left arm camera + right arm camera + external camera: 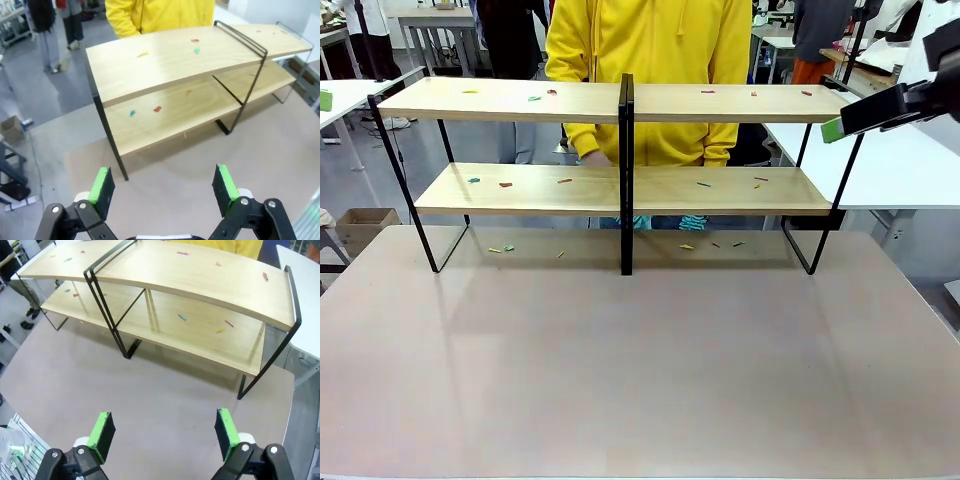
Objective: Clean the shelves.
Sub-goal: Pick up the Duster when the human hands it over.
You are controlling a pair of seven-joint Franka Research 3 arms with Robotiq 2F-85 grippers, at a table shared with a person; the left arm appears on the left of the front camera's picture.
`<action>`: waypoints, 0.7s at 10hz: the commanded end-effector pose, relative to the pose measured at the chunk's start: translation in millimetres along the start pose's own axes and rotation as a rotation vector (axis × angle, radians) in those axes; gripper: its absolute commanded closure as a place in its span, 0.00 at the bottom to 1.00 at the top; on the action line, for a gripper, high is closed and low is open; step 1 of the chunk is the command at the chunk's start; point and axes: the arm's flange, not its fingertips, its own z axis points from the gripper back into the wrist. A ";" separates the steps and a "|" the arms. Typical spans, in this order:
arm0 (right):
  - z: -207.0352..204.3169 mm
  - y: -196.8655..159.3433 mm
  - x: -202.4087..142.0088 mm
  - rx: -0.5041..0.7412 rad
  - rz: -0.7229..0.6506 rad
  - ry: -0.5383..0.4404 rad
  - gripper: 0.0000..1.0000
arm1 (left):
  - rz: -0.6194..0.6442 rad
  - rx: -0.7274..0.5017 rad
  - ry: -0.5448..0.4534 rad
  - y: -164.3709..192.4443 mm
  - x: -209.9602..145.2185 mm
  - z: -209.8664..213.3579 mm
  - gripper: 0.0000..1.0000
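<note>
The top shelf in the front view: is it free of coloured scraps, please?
No, several small coloured scraps lie scattered along the top board of the shelves.

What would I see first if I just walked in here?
The shelves stand across the far side of the table, sprinkled with little coloured scraps on both boards. Right behind them stands a person in bright yellow.

Person (650, 40) behind shelves (520, 100): head cut off by top edge, torso and legs partly hidden by boards. Coloured bits (505, 184) on boards and desk (640, 380): too small to ID. Right pincer (838, 126): arm cut by pic's right edge.
</note>
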 end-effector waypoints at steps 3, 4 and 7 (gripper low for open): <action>-7.2 -14.7 0.7 0.008 -0.025 0.006 0.00 | -0.062 0.103 -0.021 -85.0 -104.1 -16.8 0.00; -8.4 -18.2 -3.0 0.011 -0.035 0.003 0.00 | -0.085 0.115 -0.010 -87.0 -104.7 -19.8 0.00; -12.8 -24.5 -5.3 0.019 -0.045 0.008 0.00 | -0.136 0.102 0.005 -122.3 -88.2 -36.3 0.00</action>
